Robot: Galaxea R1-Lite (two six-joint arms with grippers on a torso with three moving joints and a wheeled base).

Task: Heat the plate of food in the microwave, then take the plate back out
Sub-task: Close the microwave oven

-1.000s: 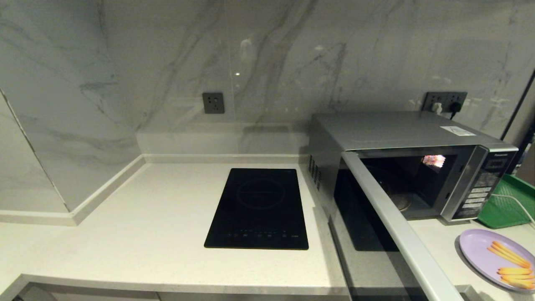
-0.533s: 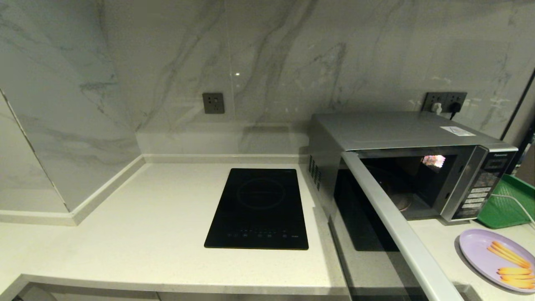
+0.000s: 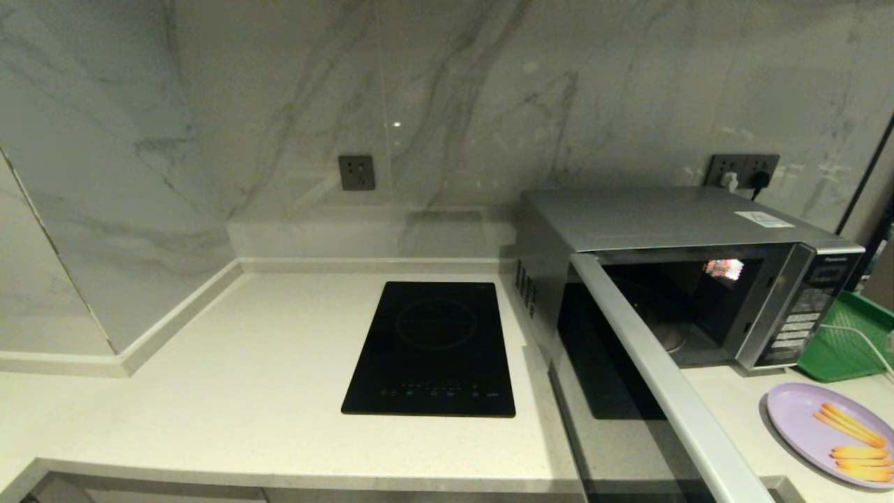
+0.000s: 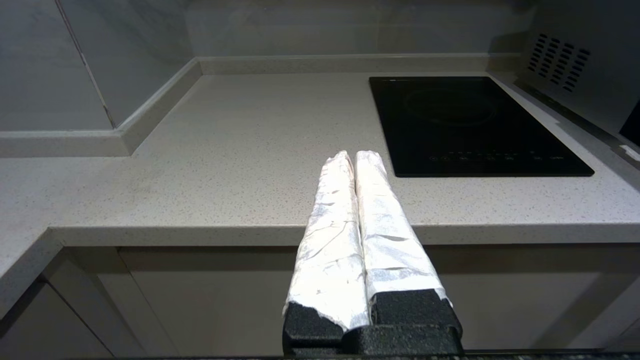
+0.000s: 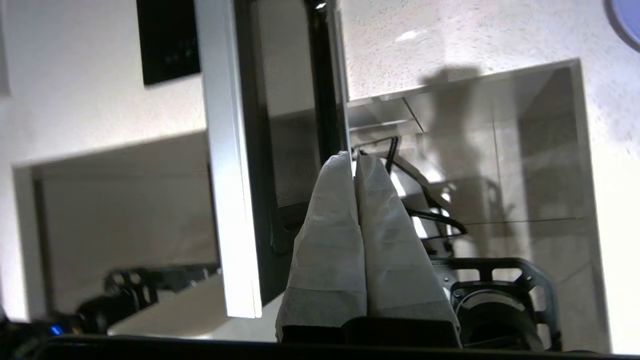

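Left claw (image 4: 355, 155): parked low in front of the desk edge, wrapped fingers pressed together, nothing between them; seen in the left wrist view only.
Right claw (image 5: 354, 159): below the desk edge, beside the microwave's swung-out door, pointing down toward the floor and the robot's base; fingers closed against each other, empty; out of the head view.
Desk (image 3: 279, 349): pale speckled stone, marble wall behind.
Plate of food (image 3: 824, 429): near right corner of the desk, in front of the microwave, lavender, yellow-orange sticks lying on it.
Induction hob (image 3: 433, 349): flat, black, mid-desk, left of the microwave.
Microwave (image 3: 663, 220): right side of the desk, door wide open toward the robot, cavity dark.
Green tray (image 3: 845, 342): just right of the microwave, behind the plate.
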